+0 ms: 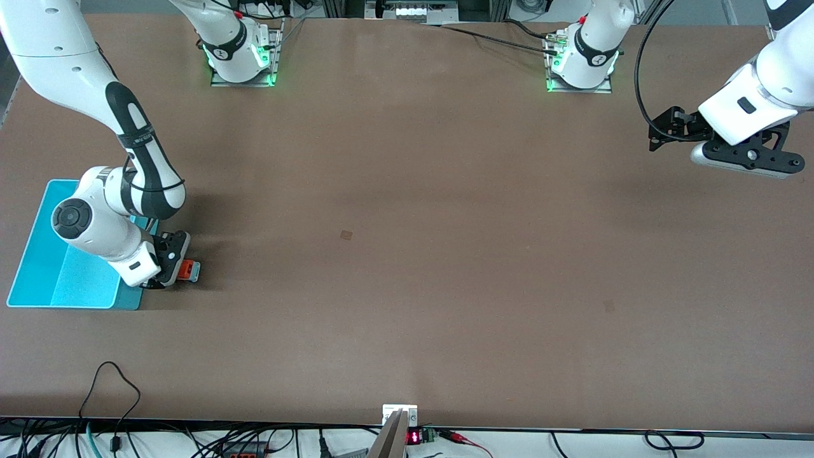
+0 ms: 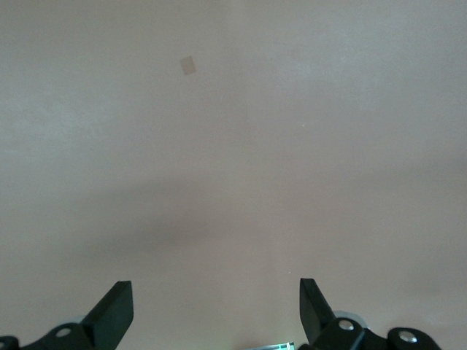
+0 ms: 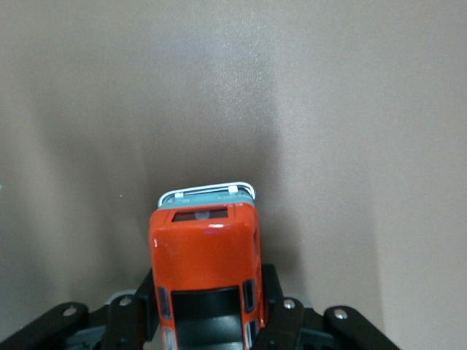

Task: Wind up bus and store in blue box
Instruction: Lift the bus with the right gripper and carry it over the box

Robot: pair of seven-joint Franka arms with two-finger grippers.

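Note:
The small orange-red bus (image 1: 187,270) sits low at the table beside the blue box (image 1: 44,254), at the right arm's end of the table. My right gripper (image 1: 173,267) is shut on the bus; in the right wrist view the bus (image 3: 206,262) fills the space between the black fingers (image 3: 270,292), its white-grey end pointing away from the wrist. My left gripper (image 1: 661,130) is open and empty, held in the air over the left arm's end of the table; its fingers (image 2: 117,310) show wide apart above bare tabletop.
The right arm's forearm and wrist hang over the blue box's corner. Small tape squares (image 1: 346,235) mark the brown tabletop (image 1: 407,222). Cables and a small device (image 1: 400,426) lie along the table edge nearest the front camera.

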